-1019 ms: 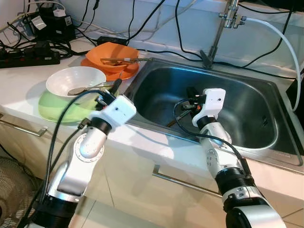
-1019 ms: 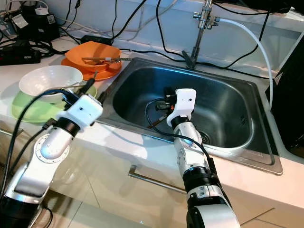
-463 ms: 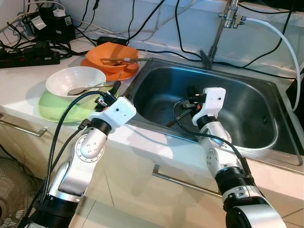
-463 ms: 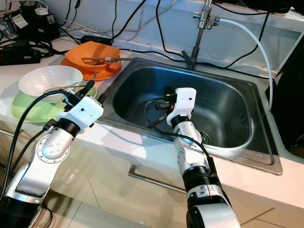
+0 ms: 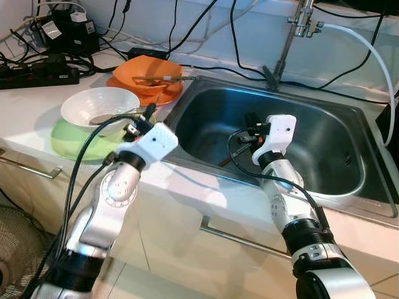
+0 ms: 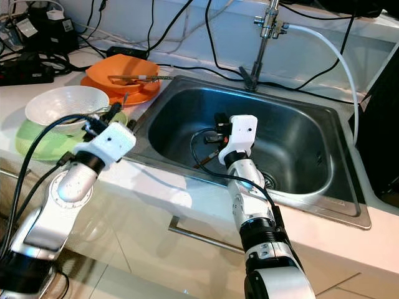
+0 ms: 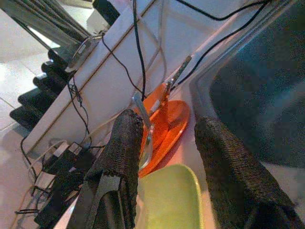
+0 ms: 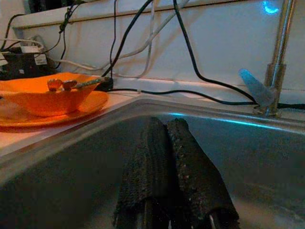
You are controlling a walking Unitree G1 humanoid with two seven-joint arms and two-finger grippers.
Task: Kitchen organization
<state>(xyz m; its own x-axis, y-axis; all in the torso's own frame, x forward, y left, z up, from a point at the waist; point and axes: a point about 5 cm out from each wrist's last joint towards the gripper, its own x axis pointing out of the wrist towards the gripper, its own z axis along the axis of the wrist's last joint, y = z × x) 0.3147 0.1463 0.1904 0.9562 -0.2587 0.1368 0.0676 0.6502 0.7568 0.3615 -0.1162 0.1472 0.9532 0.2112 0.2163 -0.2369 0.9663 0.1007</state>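
Nearest the camera, the left end effector [image 5: 142,122] hovers over the white bench [image 5: 25,118], fingers spread apart and grasping nothing, pointed toward the stacked dishes. In the left wrist view a metal utensil handle [image 7: 143,125] lies just beside the inner face of one finger [image 7: 121,157]; whether they touch cannot be told from this angle.

Just beside it stand a shallow white ceramic bowl [image 5: 100,106] holding a metal spoon [image 5: 115,115], nested on a pale green plastic plate [image 5: 78,140].

To the right, the right end effector [image 8: 167,181] is held above the rectangular stainless steel sink [image 5: 324,134], its two fingers pressed together and empty. A thin dark stick-like item [image 5: 225,161] lies on the sink floor below it; its nature is unclear.

Further back, an orange plastic bowl [image 5: 146,70] sits on an orange plate [image 5: 140,90] beside the sink's left rim, with a long utensil [image 5: 165,79] resting across the bowl. Behind are the chrome tap [image 5: 283,43] with a white hose [image 5: 371,47], black cables [image 5: 199,25] and a black power strip [image 5: 40,75].

Step in hand, as judged: the left arm approaches the white bowl and its spoon for pick-up. The next move likely calls for lowering the spread fingers astride the bowl's rim or the spoon handle, then closing without tipping the stack.
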